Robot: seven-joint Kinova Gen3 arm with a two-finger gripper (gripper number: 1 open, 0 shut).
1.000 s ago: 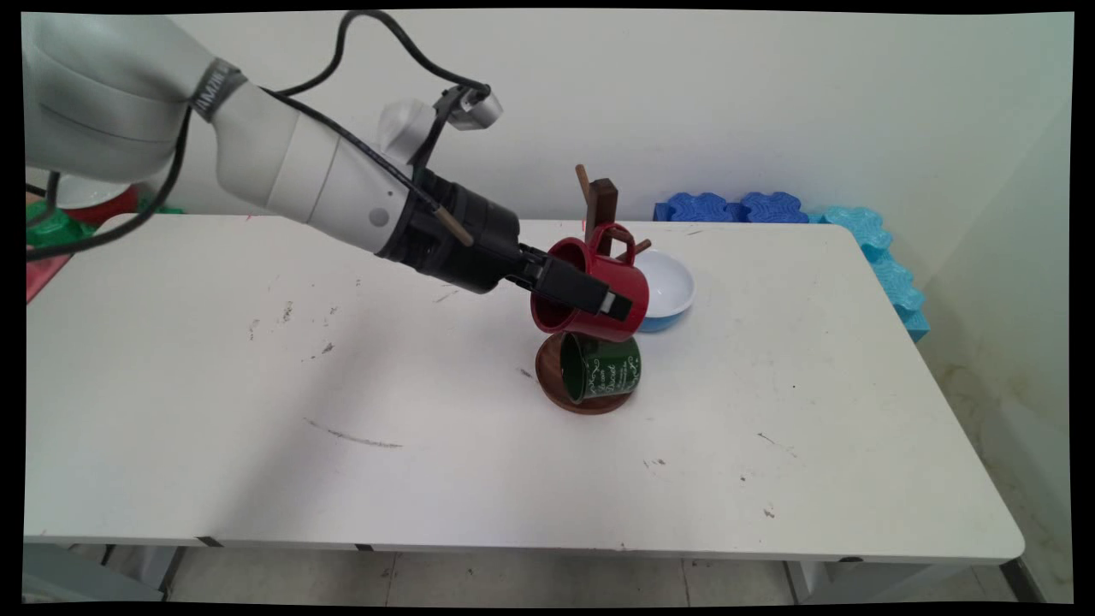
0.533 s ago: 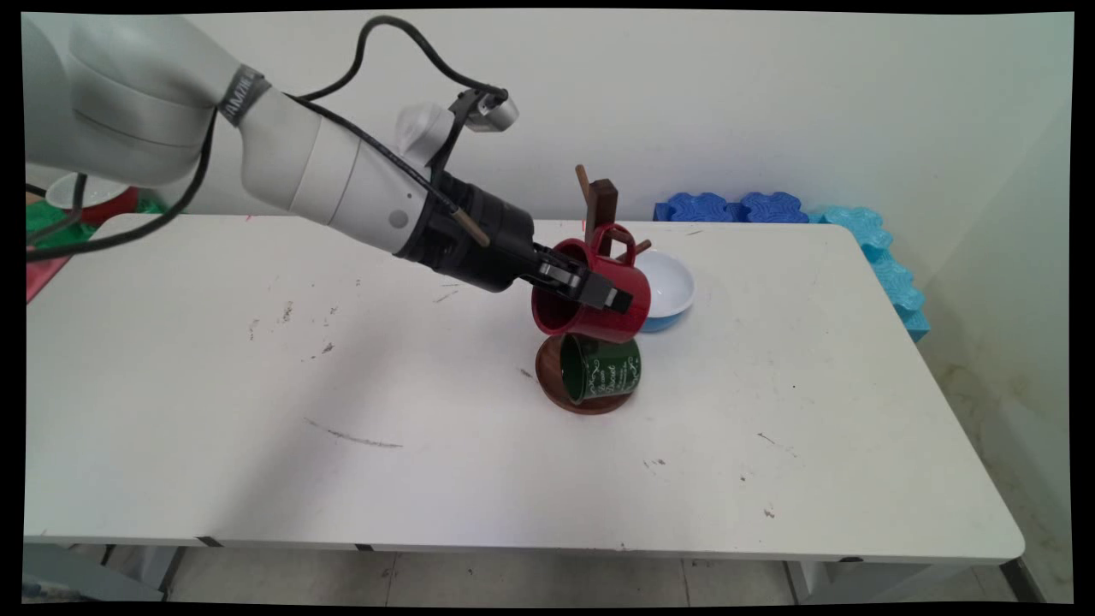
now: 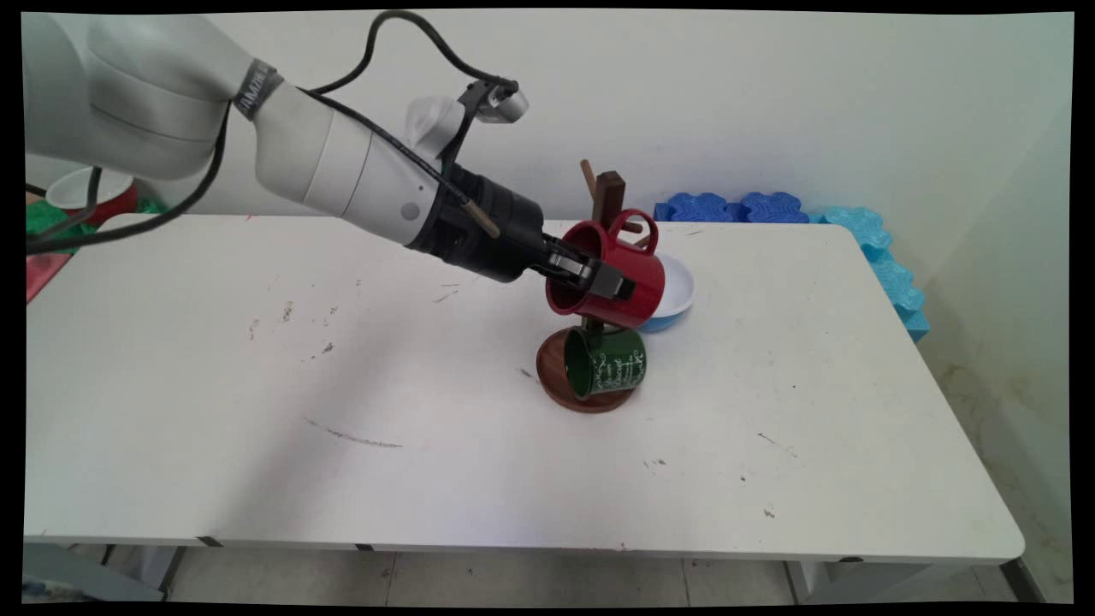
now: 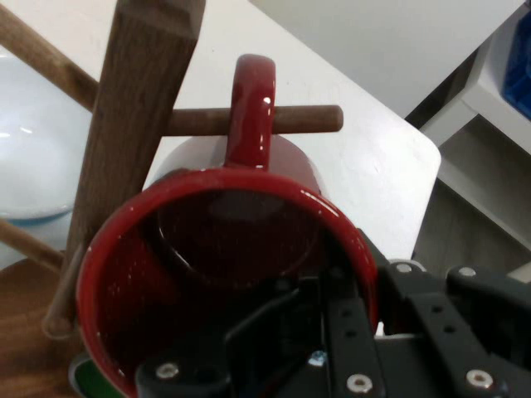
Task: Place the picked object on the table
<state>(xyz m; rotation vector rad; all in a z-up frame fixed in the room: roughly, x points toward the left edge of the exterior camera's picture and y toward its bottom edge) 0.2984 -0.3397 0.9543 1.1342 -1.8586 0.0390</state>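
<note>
My gripper [image 3: 612,287] is shut on the rim of a red mug [image 3: 631,275], one finger inside it and one outside. The mug lies tilted on its side, mouth toward the arm. In the hand view the red mug [image 4: 124,274] has its handle [image 4: 249,108] looped over a wooden peg [image 4: 307,120] of the mug tree [image 4: 137,108]. The gripper [image 4: 340,286] grips the rim at the lower right. Below it a green mug [image 3: 607,364] hangs on the same mug tree [image 3: 609,192], over its round base [image 3: 554,376].
A white-and-blue bowl [image 3: 676,295] sits just behind the tree, also seen as the bowl [image 4: 29,149] in the hand view. Blue foam blocks [image 3: 736,208] line the table's far right edge. Red and green items lie beyond the table's left end.
The gripper has carried the red mug up and to the right, and its handle now sits over a peg. The mug tree and green mug have shifted slightly.
</note>
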